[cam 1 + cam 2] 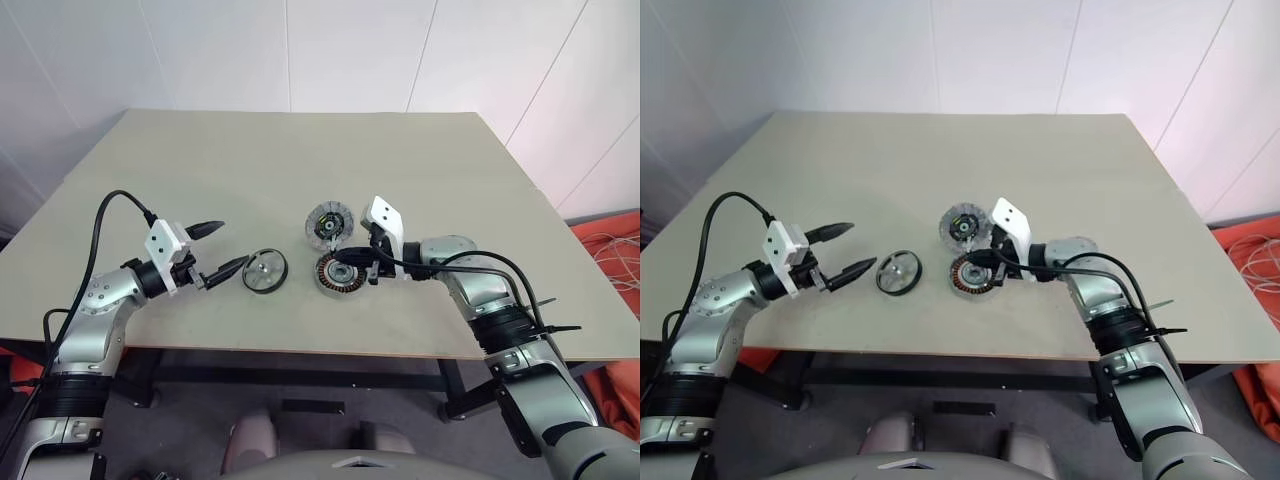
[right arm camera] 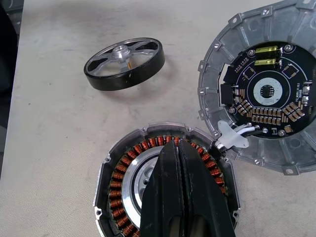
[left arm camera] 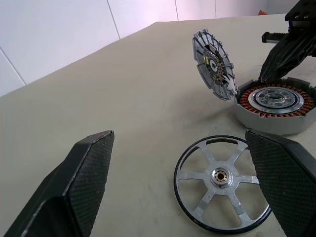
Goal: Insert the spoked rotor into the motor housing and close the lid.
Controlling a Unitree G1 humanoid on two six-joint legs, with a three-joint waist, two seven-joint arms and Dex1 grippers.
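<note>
The spoked rotor (image 1: 265,271) lies tilted on the table, black rim around a silver spoked face. My left gripper (image 1: 228,246) is open just left of it, and the rotor (image 3: 222,183) lies a little ahead of the two pads. The motor housing (image 1: 340,275) sits to the right of the rotor, its copper windings (image 2: 123,173) showing. The lid (image 1: 330,223) stands tilted behind the housing, joined to it at one edge, circuit board (image 2: 266,94) facing up. My right gripper (image 2: 175,144) is shut with nothing in it, its tips over the housing's far windings.
The beige table (image 1: 300,150) has bare surface behind and to both sides of the parts. Its front edge (image 1: 300,352) runs close below them. An orange heap with cables (image 1: 615,255) lies on the floor at the right.
</note>
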